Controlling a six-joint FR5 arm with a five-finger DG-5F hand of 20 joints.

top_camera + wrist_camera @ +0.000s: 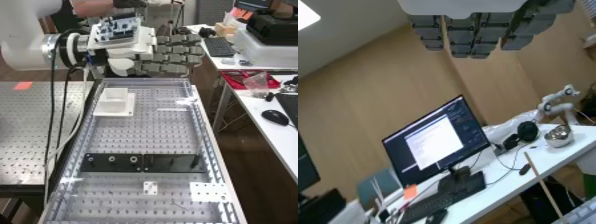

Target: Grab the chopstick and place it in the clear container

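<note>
The hand (169, 54) is above the far end of the bench, its fingers straight and side by side, with nothing held. In the wrist view the straight fingers of the hand (471, 35) hang down. A thin chopstick (199, 147) stands upright at the right end of a black plate on the bench; in the wrist view the wooden chopstick (543, 185) looks slanted, well apart from the fingers. The clear, whitish square container (115, 98) sits on a white base at the bench's far left, nearer the view's bottom than the hand.
The black plate (112, 162) crosses the bench, with round holes at its left half. Small white plates (209, 192) lie nearer the front. Clear raised rails (74, 145) edge the bench. Cables (54, 100) hang from the arm. A side desk (256, 112) holds a mouse and a red tray.
</note>
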